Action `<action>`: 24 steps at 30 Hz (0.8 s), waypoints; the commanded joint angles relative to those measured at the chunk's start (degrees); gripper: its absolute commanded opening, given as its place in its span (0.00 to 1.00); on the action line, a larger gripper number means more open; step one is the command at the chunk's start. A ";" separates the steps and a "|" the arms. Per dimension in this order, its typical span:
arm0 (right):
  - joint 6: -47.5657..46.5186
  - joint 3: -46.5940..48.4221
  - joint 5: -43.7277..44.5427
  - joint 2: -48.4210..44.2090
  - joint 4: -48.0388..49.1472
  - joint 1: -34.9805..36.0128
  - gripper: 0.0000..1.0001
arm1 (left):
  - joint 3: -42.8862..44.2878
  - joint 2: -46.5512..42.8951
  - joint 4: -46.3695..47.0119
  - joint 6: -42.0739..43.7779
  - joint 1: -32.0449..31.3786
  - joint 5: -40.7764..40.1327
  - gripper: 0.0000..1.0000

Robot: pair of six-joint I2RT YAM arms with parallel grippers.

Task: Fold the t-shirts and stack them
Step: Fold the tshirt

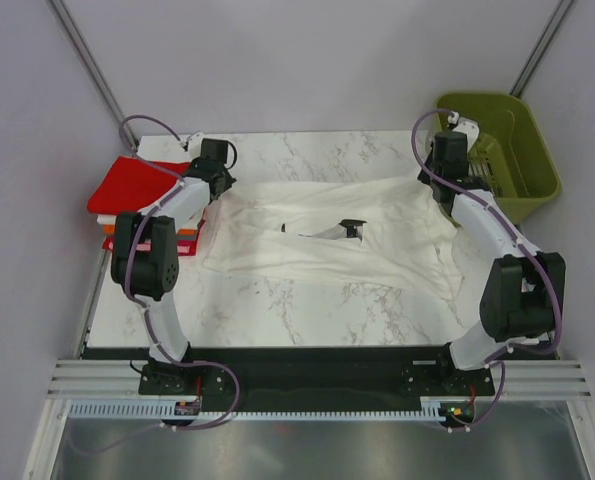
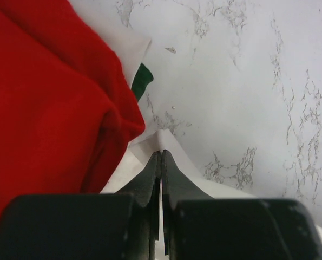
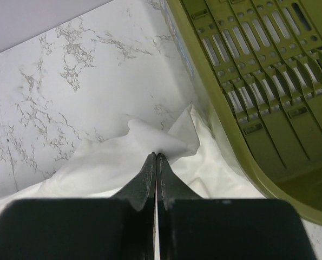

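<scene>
A large plain white t-shirt (image 1: 327, 235) lies spread across the marble table, a dark label at its middle. My left gripper (image 1: 220, 183) is shut on the shirt's far left corner (image 2: 169, 142), beside the folded red t-shirt (image 2: 47, 103). My right gripper (image 1: 443, 172) is shut on the shirt's far right corner (image 3: 161, 142), close to the basket. A stack of folded t-shirts (image 1: 137, 200) sits at the table's left edge, red on top, with white and orange layers showing under it.
An olive-green plastic basket (image 1: 522, 150) stands at the far right, its wall (image 3: 258, 81) just right of my right gripper. Bare marble (image 1: 307, 310) lies in front of the shirt. Grey walls close the back.
</scene>
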 commanded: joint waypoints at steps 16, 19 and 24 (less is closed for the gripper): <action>3.97 -16.73 11.00 -18.81 -1.04 5.88 0.00 | -14.05 -11.35 13.08 2.37 -1.23 -1.49 0.02; 4.49 -18.58 11.52 -20.04 -1.30 7.72 0.00 | -16.68 -13.28 14.32 2.11 -1.23 -1.58 0.02; 5.37 -21.66 12.49 -22.67 -1.47 8.87 0.00 | -18.89 -14.17 14.33 1.05 -1.23 -1.84 0.02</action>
